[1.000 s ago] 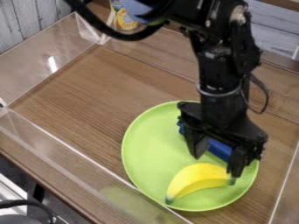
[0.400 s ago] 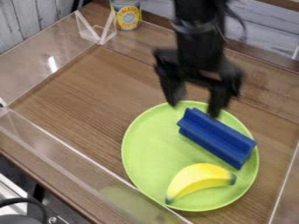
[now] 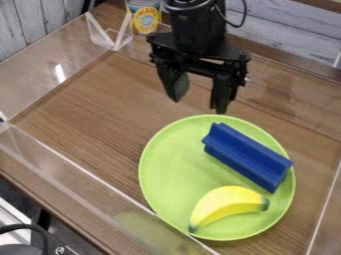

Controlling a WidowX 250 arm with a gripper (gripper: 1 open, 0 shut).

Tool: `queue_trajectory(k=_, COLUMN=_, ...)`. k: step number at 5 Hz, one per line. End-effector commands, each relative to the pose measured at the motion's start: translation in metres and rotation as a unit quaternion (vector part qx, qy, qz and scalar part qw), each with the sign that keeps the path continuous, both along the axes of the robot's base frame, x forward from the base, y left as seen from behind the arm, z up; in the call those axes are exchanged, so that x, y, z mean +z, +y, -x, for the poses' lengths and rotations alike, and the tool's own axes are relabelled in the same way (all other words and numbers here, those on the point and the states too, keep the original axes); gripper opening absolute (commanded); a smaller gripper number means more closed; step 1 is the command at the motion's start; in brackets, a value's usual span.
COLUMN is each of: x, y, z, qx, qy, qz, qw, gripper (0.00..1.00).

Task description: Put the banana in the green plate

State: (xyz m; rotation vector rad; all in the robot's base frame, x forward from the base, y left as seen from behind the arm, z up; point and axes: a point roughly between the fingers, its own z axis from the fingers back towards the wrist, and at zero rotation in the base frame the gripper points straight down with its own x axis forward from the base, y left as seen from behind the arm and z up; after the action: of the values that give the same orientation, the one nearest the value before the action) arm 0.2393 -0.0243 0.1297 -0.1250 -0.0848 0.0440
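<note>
The yellow banana (image 3: 226, 207) lies on the near part of the round green plate (image 3: 167, 164), curved, with a dark tip toward the right. A blue ridged block (image 3: 246, 154) rests on the plate just behind it. My black gripper (image 3: 197, 90) hangs above the wooden table behind the plate's far edge, pointing down. Its two fingers stand wide apart and open, with nothing between them.
A clear plastic wall (image 3: 54, 129) rings the wooden table (image 3: 94, 110) on the left and near sides. A yellow-labelled can (image 3: 144, 17) stands at the back, beside a clear stand (image 3: 104, 32).
The gripper rose off the plate and moved back and to the left, uncovering the blue block. Banana and block lie still on the plate.
</note>
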Motion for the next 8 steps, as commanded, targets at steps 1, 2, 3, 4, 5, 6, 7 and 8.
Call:
queue_trajectory(k=1, x=0.003, y=-0.002, z=-0.003, qx=-0.003, qy=-0.015, qz=0.000, qw=0.9999, gripper=1.00)
queue_trajectory(k=2, x=-0.003, y=-0.004, z=-0.003, qx=-0.004, qy=-0.009, qz=0.000, qw=0.9999, gripper=1.00)
queue_trajectory(k=3, x=-0.010, y=-0.007, z=-0.003, qx=-0.005, qy=-0.006, qz=0.000, qw=1.0000, gripper=1.00)
queue_trajectory(k=4, x=-0.017, y=-0.010, z=-0.005, qx=-0.005, qy=-0.006, qz=0.000, qw=1.0000, gripper=1.00)
queue_trajectory(k=5, x=-0.022, y=-0.013, z=-0.007, qx=-0.005, qy=-0.006, qz=0.000, qw=1.0000, gripper=1.00)
queue_trajectory(k=6, x=-0.027, y=-0.016, z=-0.009, qx=-0.003, qy=-0.006, qz=0.000, qw=1.0000, gripper=1.00)
queue_trajectory(k=7, x=-0.033, y=-0.021, z=-0.014, qx=-0.003, qy=-0.007, qz=0.000, qw=1.0000, gripper=1.00)
queue_trajectory(k=8, x=-0.040, y=-0.024, z=-0.019, qx=-0.002, qy=-0.009, qz=0.001, qw=1.0000, gripper=1.00)
